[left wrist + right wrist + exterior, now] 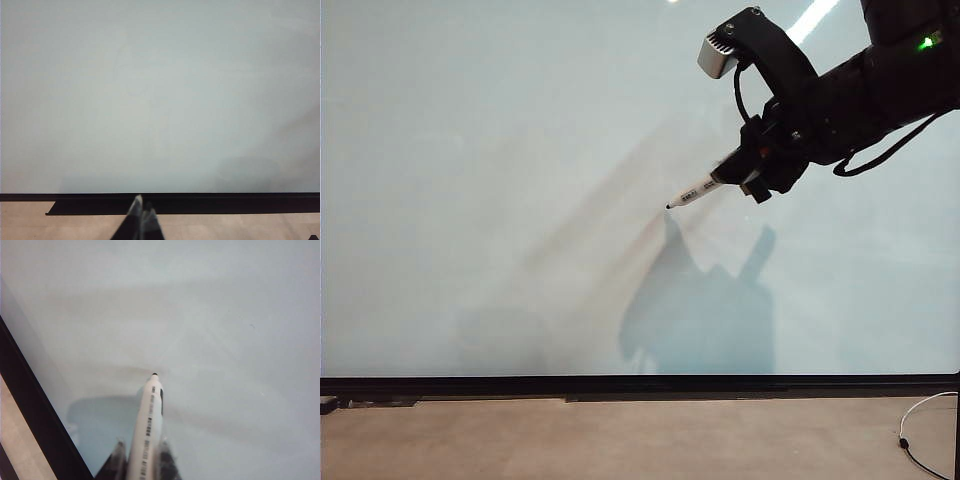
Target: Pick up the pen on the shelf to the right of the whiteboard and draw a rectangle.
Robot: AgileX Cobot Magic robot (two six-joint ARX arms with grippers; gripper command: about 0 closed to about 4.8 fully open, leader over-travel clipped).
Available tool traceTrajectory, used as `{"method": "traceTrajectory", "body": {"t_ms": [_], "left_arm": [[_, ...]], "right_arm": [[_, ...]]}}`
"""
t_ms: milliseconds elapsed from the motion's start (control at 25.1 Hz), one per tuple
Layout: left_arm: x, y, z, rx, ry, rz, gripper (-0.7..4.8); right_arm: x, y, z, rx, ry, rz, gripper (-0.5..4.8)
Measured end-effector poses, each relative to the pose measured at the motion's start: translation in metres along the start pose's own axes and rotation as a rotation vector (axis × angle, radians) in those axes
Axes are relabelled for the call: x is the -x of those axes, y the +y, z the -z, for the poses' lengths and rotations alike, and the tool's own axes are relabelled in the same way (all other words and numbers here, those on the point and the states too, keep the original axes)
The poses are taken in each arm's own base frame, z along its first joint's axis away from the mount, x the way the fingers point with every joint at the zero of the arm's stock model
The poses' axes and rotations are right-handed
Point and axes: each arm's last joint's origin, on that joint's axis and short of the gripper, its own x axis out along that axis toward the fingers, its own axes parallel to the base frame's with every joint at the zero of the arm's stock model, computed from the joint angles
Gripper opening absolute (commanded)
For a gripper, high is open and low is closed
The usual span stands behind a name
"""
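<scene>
The right hand [745,176] pinches the pen [695,192] by its rear end high on the right of the whiteboard [500,200], the white barrel slanting down to the left with its black tip toward the board. Whether the tip touches the surface cannot be told from the exterior view. In the right wrist view the pen [148,425] runs out between the two dark fingers [116,462], its small dark print readable as specks, its tip near the glossy board [225,315]. The arm's shadow [705,320] falls on the board below the pen. The left hand [142,220] sits low, near the board's black bottom edge [200,197], fingertips pressed together and holding nothing. A black cable [920,430] curls on the counter [620,440] at the lower right. No drawn line shows on the board.
</scene>
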Motion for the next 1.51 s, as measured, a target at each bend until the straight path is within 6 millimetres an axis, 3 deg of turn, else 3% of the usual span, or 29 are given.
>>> {"method": "traceTrajectory", "body": {"t_ms": [796,1512], "left_arm": [[0.0,0.0,0.0,0.0,0.0,0.0,-0.04],[0.0,0.0,0.0,0.0,0.0,0.0,-0.05]], "right_arm": [[-0.012,-0.005,-0.002,0.005,-0.001,-0.032,-0.06],[-0.001,-0.014,-0.018,0.024,-0.051,0.011,-0.06]]}}
